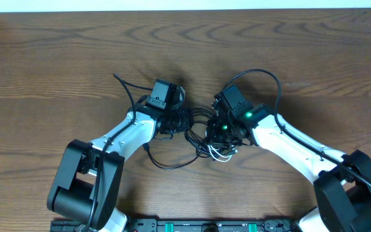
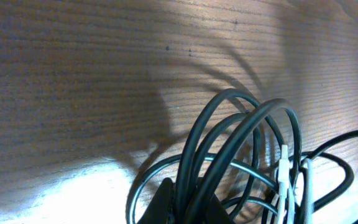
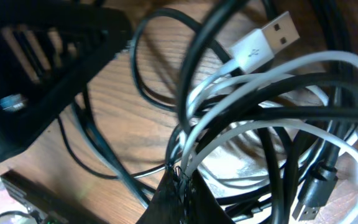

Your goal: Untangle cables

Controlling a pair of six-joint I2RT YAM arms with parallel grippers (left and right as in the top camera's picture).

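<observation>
Overhead. Centrally on the wooden bench the left arm and right arm meet tip to tip. The cables lie bunched between them. The black cables form a knot of loops between the left claw and the right claw. One black loop sags out onto the bench below the left arm, and a thin tail runs up and to the left. The white cable shows as small loops just under the right claw. Neither claw's state is readable from this height.

Left wrist. Left claw is clenched on the black cables. Several black loops rise out from between its dark fingers at the bottom edge and arch over the bench. A strand of white cable crosses behind them at lower right. The loops stand off the wood and cast shadows on it.

Right wrist. Right claw is clenched, tips together at bottom centre. Strands of white cable run close by the tips, but it is not grasping the white cable. Cannot tell whether a thin black strand is pinched in it. The white USB plug lies at upper right, metal end pointing up and right. A black plug sits at lower right. Black and white strands cross over each other repeatedly. The dark body of the left arm fills the upper left.
</observation>
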